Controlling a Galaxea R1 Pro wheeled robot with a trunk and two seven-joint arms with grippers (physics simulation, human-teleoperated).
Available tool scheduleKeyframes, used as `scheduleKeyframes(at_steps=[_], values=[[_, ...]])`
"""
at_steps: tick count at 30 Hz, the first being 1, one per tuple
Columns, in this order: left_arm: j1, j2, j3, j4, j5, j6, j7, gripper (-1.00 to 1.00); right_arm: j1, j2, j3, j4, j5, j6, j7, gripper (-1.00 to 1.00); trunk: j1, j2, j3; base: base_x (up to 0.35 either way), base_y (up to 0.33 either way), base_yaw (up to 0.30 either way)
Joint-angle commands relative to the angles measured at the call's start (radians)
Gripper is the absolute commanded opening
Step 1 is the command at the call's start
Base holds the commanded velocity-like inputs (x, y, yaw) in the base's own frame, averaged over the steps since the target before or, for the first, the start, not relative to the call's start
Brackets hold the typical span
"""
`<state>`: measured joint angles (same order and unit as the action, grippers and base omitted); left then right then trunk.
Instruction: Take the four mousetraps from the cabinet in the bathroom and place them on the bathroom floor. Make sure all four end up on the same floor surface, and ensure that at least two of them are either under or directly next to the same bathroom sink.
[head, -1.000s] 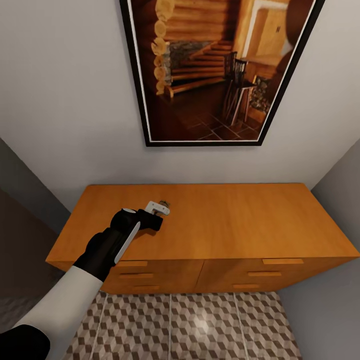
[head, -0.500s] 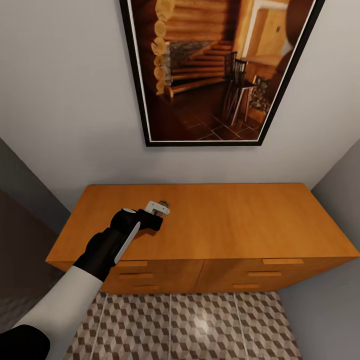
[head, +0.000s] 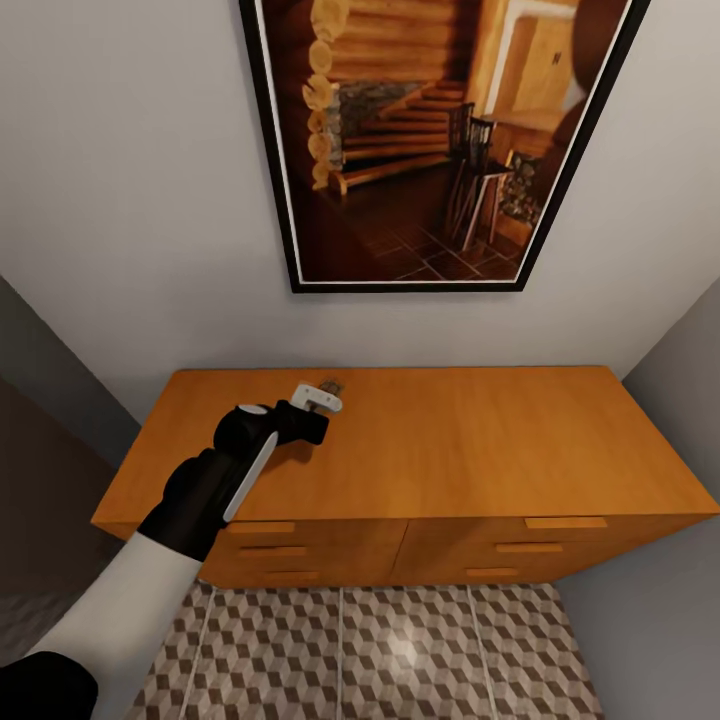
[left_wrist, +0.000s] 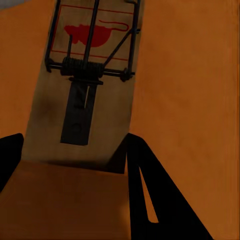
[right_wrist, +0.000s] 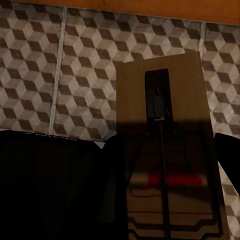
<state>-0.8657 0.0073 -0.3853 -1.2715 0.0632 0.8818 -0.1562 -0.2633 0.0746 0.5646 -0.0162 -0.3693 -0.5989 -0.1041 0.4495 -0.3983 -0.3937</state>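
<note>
My left gripper hovers just above the left half of the orange-brown cabinet top, shut on the near end of a mousetrap. In the left wrist view that mousetrap is a pale wooden board with dark wire and a red mouse print, sticking out from between the black fingers over the cabinet top. In the right wrist view my right gripper is shut on a second mousetrap, held over the bathroom floor. The sink is out of view.
A large framed picture hangs on the wall above the cabinet. Grey walls close in on both sides. The cube-patterned floor runs in front of the drawer fronts. The cabinet's lower edge shows in the right wrist view.
My left gripper has risen a little and shifted toward the wall, carrying the mousetrap with it. The camera and everything else have stayed put.
</note>
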Motion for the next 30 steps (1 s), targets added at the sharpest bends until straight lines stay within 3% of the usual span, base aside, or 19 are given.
scheduleKeyframes(at_steps=[1,11,30], values=[[-0.001,0.001,-0.001,-0.008,0.003,0.005,0.003,-1.0,-0.001,0.0,0.009,0.001,-0.004,-0.002,-0.005,-1.0,0.001,-0.002,-0.002,0.0,0.0,0.0],[-0.001,0.007,-0.008,-0.036,0.003,0.019,0.003,-1.0,-0.001,0.001,0.009,0.001,-0.005,-0.002,-0.005,-1.0,0.001,-0.002,-0.002,-0.027,0.0,0.0],[-0.001,0.008,-0.009,-0.023,0.003,0.02,0.003,-1.0,-0.001,0.001,0.009,0.0,-0.004,-0.002,-0.005,-1.0,0.001,-0.002,-0.002,-0.323,0.0,0.0]])
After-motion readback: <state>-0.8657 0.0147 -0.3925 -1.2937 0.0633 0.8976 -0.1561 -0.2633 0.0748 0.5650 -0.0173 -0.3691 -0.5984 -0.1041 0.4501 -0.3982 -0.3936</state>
